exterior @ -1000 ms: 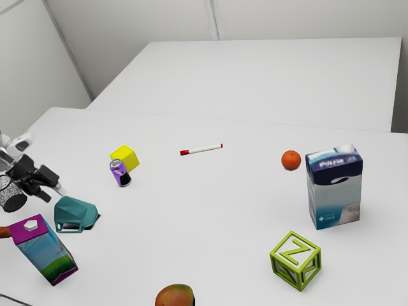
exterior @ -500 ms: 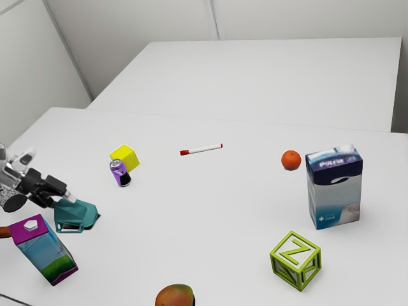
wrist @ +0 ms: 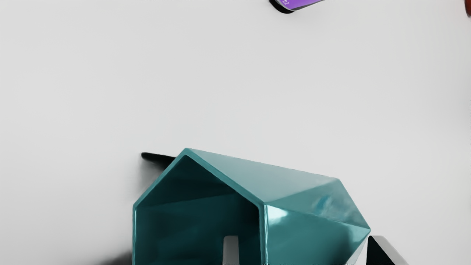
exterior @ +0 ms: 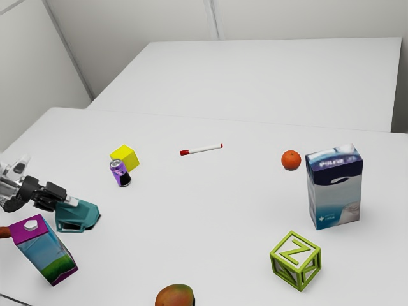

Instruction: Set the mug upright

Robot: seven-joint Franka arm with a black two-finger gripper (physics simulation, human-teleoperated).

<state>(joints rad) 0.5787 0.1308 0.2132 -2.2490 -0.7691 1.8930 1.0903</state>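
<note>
Scanning from exterior view's left, I saw carton, then had gripper open at mug, one finger at mouth, other by base. Mug lay on side. Rightward: can by yellow cube, mango, marker, orange, green block, box.

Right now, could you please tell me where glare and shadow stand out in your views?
Wrist view: a bright glint on the outside of the mug, deep shade within it, a dark shadow on the table beside it; exterior view: dark shadow at the mug's edge, pale, fairly even light across the table.
</note>
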